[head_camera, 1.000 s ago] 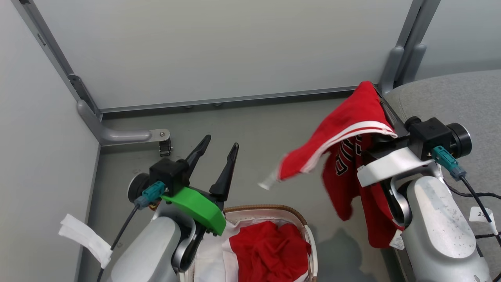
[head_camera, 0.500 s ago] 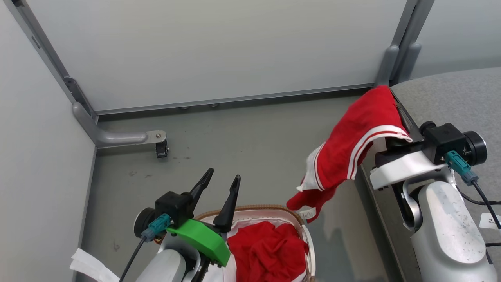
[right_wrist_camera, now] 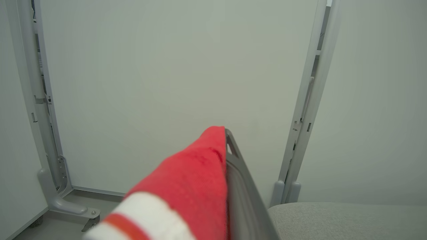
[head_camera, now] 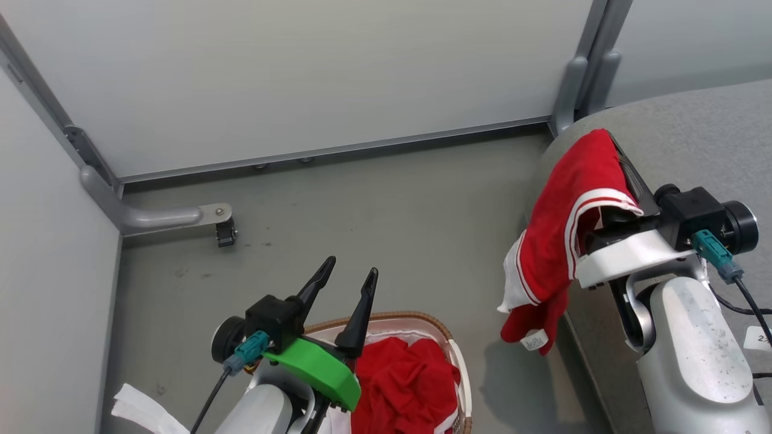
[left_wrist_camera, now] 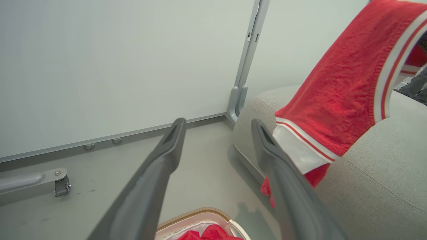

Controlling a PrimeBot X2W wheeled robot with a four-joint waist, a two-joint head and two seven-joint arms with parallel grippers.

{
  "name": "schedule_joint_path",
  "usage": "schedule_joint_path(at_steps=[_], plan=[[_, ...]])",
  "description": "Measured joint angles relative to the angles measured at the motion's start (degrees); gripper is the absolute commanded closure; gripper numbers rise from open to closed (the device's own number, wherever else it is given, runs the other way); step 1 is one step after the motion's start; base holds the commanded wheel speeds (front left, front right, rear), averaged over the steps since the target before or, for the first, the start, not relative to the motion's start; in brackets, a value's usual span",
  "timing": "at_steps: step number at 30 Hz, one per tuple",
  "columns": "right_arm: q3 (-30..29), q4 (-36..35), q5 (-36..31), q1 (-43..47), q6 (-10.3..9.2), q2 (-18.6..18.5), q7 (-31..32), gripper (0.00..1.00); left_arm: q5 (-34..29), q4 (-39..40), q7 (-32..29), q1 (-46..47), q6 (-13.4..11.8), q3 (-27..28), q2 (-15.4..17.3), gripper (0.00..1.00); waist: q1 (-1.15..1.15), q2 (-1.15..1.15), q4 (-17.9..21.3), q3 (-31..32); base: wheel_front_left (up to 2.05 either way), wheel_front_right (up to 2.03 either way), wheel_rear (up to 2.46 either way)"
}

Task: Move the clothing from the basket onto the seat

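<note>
My right gripper [head_camera: 612, 147] is shut on a red garment with white stripe trim [head_camera: 567, 223], held above the left edge of the grey seat [head_camera: 693, 138]; the cloth drapes down over the seat's side with its white label [head_camera: 534, 342] hanging low. The right wrist view has the same red garment [right_wrist_camera: 186, 190] draped over the fingers [right_wrist_camera: 238, 173]. More red clothing [head_camera: 407, 386] lies in the basket [head_camera: 443, 334] at the bottom of the head view. My left gripper [head_camera: 347, 280] stands open and empty above the basket's far rim. In the left wrist view the held garment [left_wrist_camera: 337, 96] hangs before the seat [left_wrist_camera: 383, 186].
Pale partition panels [head_camera: 301, 72] wall in the grey floor [head_camera: 374, 217], with a metal foot and caster [head_camera: 223, 232] at the left and a grey post [head_camera: 573, 90] by the seat's corner. A cable and paper tag [head_camera: 757, 337] lie on the seat near my right arm.
My right gripper has carried the red garment rightward over the seat's edge; the cloth now hangs straighter. The camera has shifted, and my left gripper stays open over the basket.
</note>
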State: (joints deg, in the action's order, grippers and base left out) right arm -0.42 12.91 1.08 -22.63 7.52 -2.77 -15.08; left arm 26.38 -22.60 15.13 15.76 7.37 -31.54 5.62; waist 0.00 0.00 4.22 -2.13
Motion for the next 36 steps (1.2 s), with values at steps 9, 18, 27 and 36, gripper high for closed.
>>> schedule_joint_path(at_steps=[9,18,27,36], plan=[[-2.3,-0.6,-1.7,-0.5,0.01,0.0,0.0,1.0,-2.1,1.6,0.0,-0.4,0.0,-0.3,-0.4,0.0,0.0,0.0,6.5,-1.4,0.0,0.0,0.0],[-3.9,-1.1,-1.3,-0.6,0.0,0.0,0.0,1.0,-3.9,2.6,0.0,0.3,0.0,-2.2,0.1,0.0,0.0,0.0,15.1,-4.0,0.0,0.0,0.0],[-5.5,-1.7,-0.1,-0.7,0.01,-0.1,0.0,1.0,-4.5,3.8,0.0,1.7,0.0,-4.1,1.3,0.0,0.0,0.0,22.1,-7.5,0.0,0.0,0.0],[-7.6,-2.0,0.4,-2.3,0.01,0.0,0.0,1.0,-4.7,3.9,0.0,3.0,0.0,-4.7,2.6,0.0,0.0,0.0,23.7,-11.8,0.0,0.0,0.0]])
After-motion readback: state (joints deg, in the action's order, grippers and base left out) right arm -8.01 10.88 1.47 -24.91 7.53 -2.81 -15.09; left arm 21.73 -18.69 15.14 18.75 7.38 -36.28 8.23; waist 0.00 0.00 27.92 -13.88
